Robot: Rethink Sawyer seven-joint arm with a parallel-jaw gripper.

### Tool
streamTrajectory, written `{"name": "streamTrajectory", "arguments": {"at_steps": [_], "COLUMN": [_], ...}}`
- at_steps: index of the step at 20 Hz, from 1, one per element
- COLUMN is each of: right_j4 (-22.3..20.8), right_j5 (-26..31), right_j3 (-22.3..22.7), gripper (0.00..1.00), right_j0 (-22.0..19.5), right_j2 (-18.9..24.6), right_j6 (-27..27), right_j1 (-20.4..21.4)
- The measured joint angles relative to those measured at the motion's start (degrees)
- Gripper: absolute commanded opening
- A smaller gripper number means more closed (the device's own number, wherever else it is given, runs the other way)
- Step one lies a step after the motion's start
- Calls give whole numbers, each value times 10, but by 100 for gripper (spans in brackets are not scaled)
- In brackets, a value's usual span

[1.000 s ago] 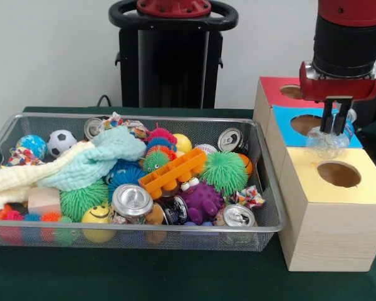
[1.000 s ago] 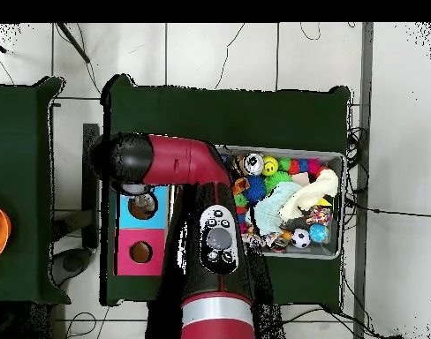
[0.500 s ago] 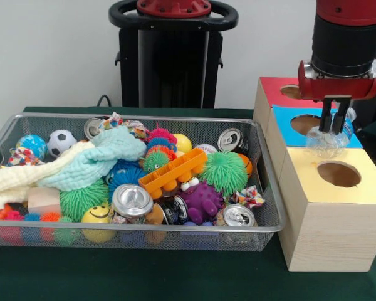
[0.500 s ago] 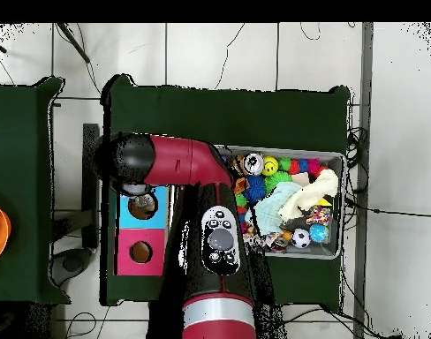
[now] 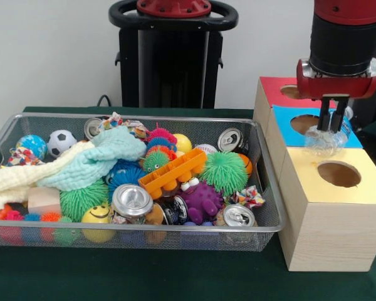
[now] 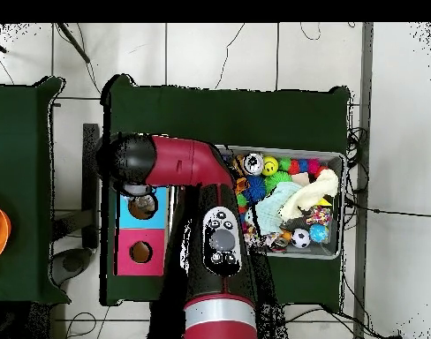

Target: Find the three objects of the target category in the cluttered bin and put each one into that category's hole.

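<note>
A clear crushed plastic bottle point(image 5: 326, 140) with a blue label is held in the gripper point(image 5: 329, 127), fingers closed narrow on its upper part. It hangs over the blue-topped box point(image 5: 283, 122), by the border with the yellow-topped box point(image 5: 326, 213), not yet in any hole. It is judged very light, soft and springy, slippery on the plastic; best pinched across the crushed middle so folds are trapped, not by an end. It may cling to the pads on release. The red-topped box point(image 5: 271, 93) stands behind. The bin point(image 5: 263, 188) sits well apart, packed with cans, spiky balls and cloth point(image 5: 81, 164); some crumpled patterned wads can be made out there. In the overhead view the arm point(image 6: 179, 163) covers the yellow-topped box.
</note>
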State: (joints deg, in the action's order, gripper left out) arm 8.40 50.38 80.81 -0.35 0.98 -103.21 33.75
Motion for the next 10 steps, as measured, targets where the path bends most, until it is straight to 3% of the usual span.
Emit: {"name": "streamTrajectory", "arguments": {"at_steps": [10], "right_j4": [-2], "right_j5": [31], "right_j3": [0], "gripper": [0], "right_j0": [-3], "right_j2": [0], "right_j6": [0], "right_j1": [0]}}
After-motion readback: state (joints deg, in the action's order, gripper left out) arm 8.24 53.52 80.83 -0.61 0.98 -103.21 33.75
